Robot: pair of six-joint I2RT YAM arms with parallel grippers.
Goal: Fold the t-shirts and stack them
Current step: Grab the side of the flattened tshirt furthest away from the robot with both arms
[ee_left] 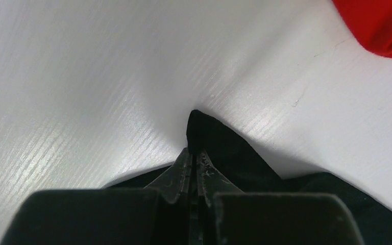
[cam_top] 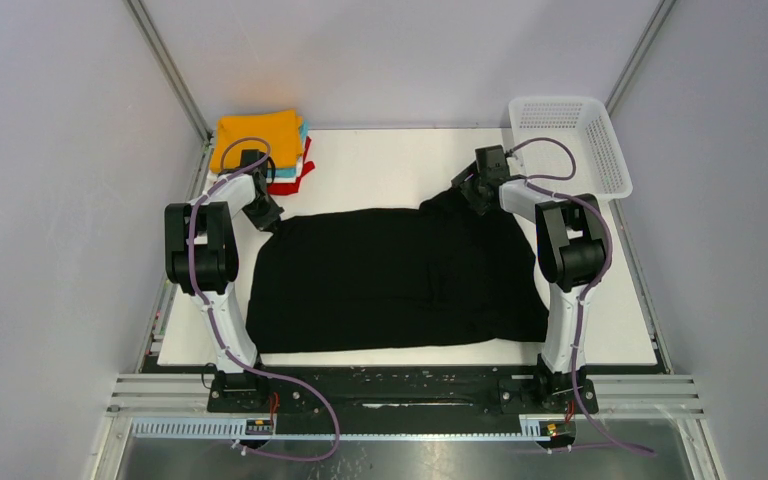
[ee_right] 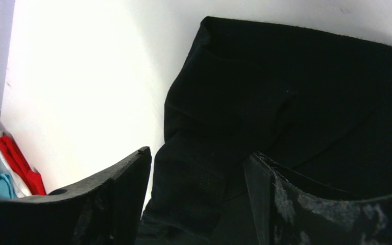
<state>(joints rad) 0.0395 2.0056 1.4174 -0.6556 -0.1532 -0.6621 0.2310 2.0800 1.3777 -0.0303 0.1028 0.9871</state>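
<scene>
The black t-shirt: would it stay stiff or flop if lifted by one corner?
Probably floppy: the black t-shirt lies flat with soft creases, its corner pinched to a point in the left gripper. Lifted, it would likely sag; pushed, it may bunch up.

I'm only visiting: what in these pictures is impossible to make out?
Top view: the orange shirt covers the stack, so the shirts beneath cannot be counted.
Top view: the black shirt hides its own underside and any tucked sleeves.
Left wrist view: the picture's corner cuts off the red shirt.
Right wrist view: the right gripper blocks the black shirt's near part.
</scene>
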